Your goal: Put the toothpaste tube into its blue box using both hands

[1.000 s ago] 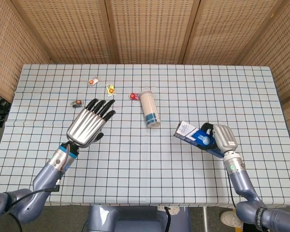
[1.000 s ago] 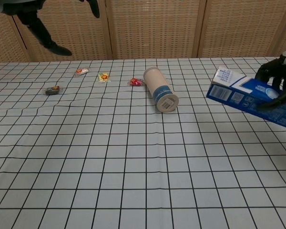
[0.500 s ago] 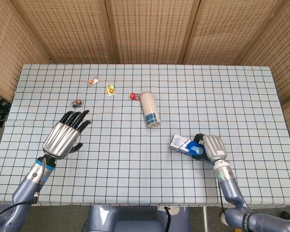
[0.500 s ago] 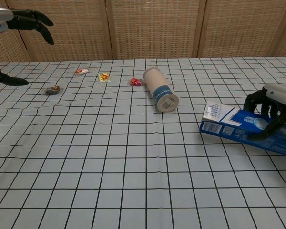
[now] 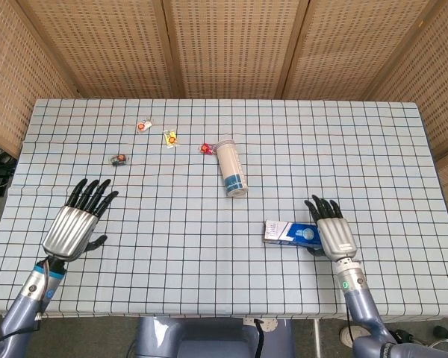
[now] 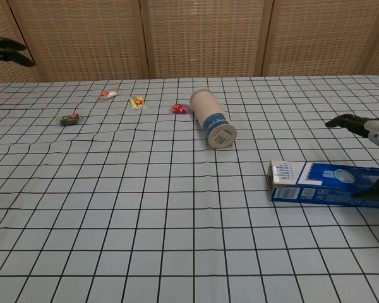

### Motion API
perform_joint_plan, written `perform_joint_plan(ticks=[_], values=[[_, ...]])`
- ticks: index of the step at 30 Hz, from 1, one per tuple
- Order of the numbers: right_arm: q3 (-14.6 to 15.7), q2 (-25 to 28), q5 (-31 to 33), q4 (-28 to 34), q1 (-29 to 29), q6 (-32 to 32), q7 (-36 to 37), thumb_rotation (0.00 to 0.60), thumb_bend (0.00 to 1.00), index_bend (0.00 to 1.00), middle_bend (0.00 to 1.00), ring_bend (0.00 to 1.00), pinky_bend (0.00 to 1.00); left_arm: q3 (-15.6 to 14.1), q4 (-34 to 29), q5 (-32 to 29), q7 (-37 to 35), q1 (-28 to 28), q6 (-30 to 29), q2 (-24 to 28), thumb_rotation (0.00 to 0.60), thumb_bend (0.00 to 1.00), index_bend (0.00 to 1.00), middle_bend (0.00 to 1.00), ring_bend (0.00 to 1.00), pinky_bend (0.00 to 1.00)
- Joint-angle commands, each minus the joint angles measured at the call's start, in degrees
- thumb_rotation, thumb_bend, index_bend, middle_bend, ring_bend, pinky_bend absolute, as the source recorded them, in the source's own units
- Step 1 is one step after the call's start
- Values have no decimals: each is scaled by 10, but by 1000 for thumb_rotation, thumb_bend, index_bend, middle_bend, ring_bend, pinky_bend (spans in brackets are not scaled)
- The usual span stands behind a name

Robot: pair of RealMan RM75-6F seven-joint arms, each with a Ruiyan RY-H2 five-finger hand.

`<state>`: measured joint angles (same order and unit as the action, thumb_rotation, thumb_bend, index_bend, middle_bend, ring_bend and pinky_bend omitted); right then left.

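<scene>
The blue toothpaste box [image 5: 287, 233] lies flat on the checked tablecloth at the front right, its white printed end [image 6: 284, 178] facing left. No toothpaste tube shows outside the box. My right hand [image 5: 335, 236] hovers over the box's right end with fingers spread, holding nothing. In the chest view my right hand [image 6: 371, 129] is at the right edge, with one dark finger [image 6: 378, 187] low beside the box. My left hand [image 5: 77, 222] is open and empty over the front left of the table; only its fingertips [image 6: 6, 50] show in the chest view.
A pale cylinder with a blue label [image 5: 231, 168] lies on its side mid-table. Several small wrapped sweets [image 5: 170, 137] are scattered at the back left, one red [image 5: 206, 148] next to the cylinder. Wicker screens stand behind the table.
My right hand brought the box down from a tilted hold to flat on the table and let go, spreading its fingers. My left hand drew back toward the front left.
</scene>
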<state>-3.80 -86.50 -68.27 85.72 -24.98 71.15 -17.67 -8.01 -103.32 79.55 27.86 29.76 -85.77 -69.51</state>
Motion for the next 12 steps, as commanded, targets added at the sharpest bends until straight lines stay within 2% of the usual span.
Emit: perform_joint_plan(ticks=[1, 6, 12], values=[[28, 32, -57, 30, 32, 52, -2, 600, 168, 42, 0, 0, 0, -12, 1, 25, -16, -39, -33, -7, 600, 159, 76, 0, 0, 0], [76, 61, -147, 29, 78, 125, -2, 600, 167, 43, 0, 0, 0, -34, 28, 51, -38, -106, -77, -19, 600, 151, 56, 0, 0, 0], [100, 70, -190, 16, 114, 157, 23, 600, 167, 43, 0, 0, 0, -40, 74, 68, -76, -156, -99, -28, 600, 147, 53, 0, 0, 0]])
